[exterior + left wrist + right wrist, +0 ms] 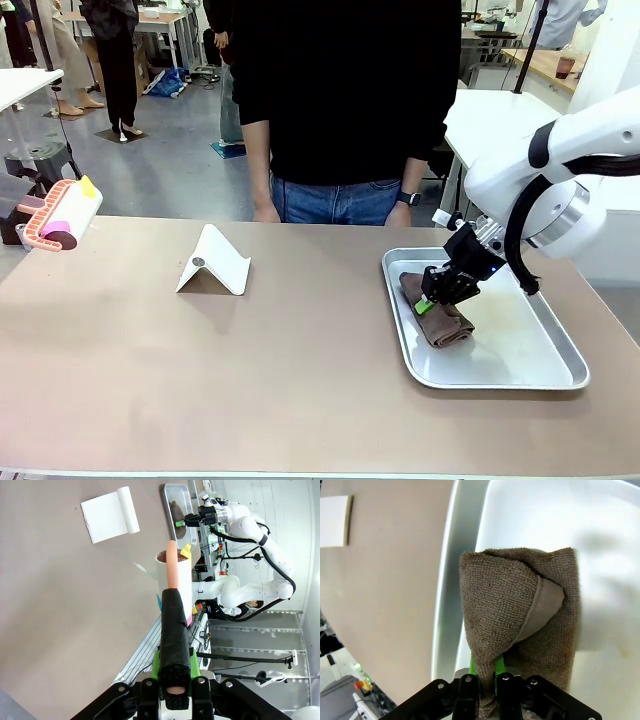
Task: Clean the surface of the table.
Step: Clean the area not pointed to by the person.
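The taupe counter runs the full width of the front view, with its pale edge nearest the camera and a person in a black top and jeans standing at its far side, hands hanging just beyond the far edge. On its right part lies a silver metal tray, and in the tray's left part a brown cloth lies folded. The right fingers reach down into the tray from the right and are clamped on one end of that cloth; from the right wrist, a pinched fold of terry rises between the green pads while the rest lies folded on the tray floor. At the counter's far left corner is a lint roller with a pink handle, a white roll and a yellow tab. The left fingers are closed on its black-sleeved handle, with the roll pointing away from the wrist above the counter. Between roller and tray, well apart from both, a white folded stand sits on the counter.
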Available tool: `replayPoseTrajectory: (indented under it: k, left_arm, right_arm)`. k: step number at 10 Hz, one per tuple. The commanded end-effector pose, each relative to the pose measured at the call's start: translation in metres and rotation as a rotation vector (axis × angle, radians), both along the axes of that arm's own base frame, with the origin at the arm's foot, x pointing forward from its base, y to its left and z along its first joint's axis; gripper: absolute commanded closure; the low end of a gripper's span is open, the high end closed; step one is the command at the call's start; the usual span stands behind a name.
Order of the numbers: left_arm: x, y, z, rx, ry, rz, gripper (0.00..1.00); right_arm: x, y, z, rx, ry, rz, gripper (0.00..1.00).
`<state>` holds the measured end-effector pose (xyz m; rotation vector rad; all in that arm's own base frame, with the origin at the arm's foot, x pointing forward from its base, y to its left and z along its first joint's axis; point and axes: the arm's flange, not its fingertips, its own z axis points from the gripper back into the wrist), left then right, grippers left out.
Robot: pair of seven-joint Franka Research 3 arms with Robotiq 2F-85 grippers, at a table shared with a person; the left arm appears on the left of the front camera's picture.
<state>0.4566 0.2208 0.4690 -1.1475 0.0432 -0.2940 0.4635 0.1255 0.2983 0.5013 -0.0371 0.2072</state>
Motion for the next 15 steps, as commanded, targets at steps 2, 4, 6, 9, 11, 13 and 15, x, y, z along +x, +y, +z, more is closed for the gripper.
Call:
replayPoseTrajectory:
  k: [2, 4, 6, 9, 11, 13, 15]
  left_arm:
    - [-0.003, 0.000, 0.005, -0.012, -0.002, -0.008, 0.77]
    - [-0.003, 0.000, 0.005, -0.012, -0.002, -0.008, 0.77]
    - [-0.003, 0.000, 0.005, -0.012, -0.002, -0.008, 0.77]
    - [-0.003, 0.000, 0.005, -0.012, -0.002, -0.008, 0.77]
    - [-0.003, 0.000, 0.005, -0.012, -0.002, -0.008, 0.77]
    - [-0.003, 0.000, 0.005, -0.012, -0.002, -0.008, 0.77]
    - [-0.003, 0.000, 0.005, -0.012, -0.002, -0.008, 0.77]
  right_arm:
    - [0.006, -0.020, -0.003, -0.096, -0.028, -0.032, 0.88]
    - [0.006, -0.034, -0.002, -0.132, -0.034, -0.067, 0.88]
    - [0.005, -0.038, -0.004, -0.130, -0.033, -0.074, 0.88]
    - [0.002, -0.060, 0.011, -0.009, -0.047, -0.107, 0.88]
    - [-0.004, -0.081, 0.041, 0.271, -0.058, -0.099, 0.88]
    - [-0.020, -0.111, 0.074, 0.482, -0.102, -0.110, 0.88]
    - [-0.032, -0.141, 0.088, 0.691, -0.125, -0.135, 0.88]
